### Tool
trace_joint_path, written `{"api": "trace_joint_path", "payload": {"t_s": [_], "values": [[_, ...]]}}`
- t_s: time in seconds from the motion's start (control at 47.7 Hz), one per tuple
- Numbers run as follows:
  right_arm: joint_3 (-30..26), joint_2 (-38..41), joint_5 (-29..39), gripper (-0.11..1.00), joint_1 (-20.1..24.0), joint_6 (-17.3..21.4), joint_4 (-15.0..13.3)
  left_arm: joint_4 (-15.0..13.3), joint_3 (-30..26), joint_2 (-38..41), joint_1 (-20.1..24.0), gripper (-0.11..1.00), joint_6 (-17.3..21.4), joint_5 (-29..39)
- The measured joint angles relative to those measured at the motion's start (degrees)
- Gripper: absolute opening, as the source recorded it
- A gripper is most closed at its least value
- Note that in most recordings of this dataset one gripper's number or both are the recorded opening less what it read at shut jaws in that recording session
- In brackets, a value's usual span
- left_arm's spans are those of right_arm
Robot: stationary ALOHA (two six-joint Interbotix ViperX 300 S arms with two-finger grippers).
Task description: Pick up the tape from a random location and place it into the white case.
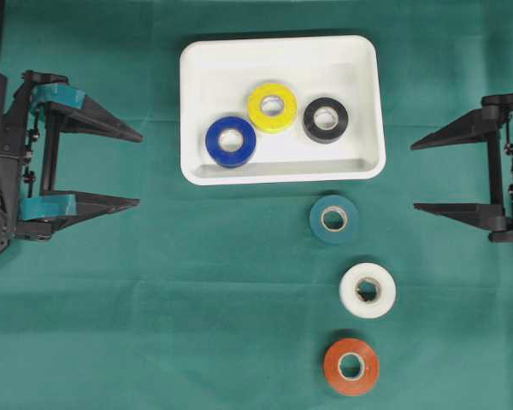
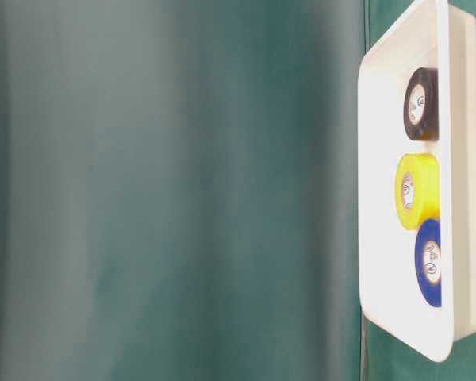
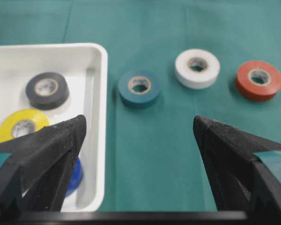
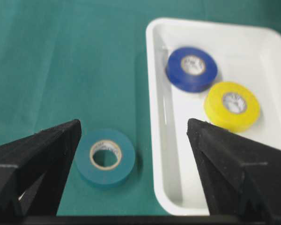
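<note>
The white case (image 1: 197, 166) lies at the top middle of the green cloth and holds a blue tape (image 1: 231, 141), a yellow tape (image 1: 272, 107) and a black tape (image 1: 326, 120). Below it on the cloth lie a teal tape (image 1: 334, 219), a white tape (image 1: 368, 290) and an orange tape (image 1: 351, 366). My left gripper (image 1: 140, 168) stands open at the left edge, far from every roll. My right gripper (image 1: 413, 175) stands open at the right edge, with nothing between its fingers. In the right wrist view the teal tape (image 4: 106, 157) lies ahead beside the case (image 4: 155, 140).
Green cloth covers the whole table. The left wrist view shows the teal tape (image 3: 139, 87), white tape (image 3: 197, 68) and orange tape (image 3: 258, 79) in a row right of the case (image 3: 99, 140). The table-level view shows the case (image 2: 373, 198) on edge against green cloth.
</note>
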Motion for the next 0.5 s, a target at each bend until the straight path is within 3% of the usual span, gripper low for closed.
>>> {"api": "trace_joint_path", "payload": {"t_s": [0.503], "values": [[-0.09, -0.88, -0.88, 0.88, 0.0, 0.0, -0.7, -0.09, 2.81, -2.02, -0.09, 0.96, 0.18, -3.96]]}}
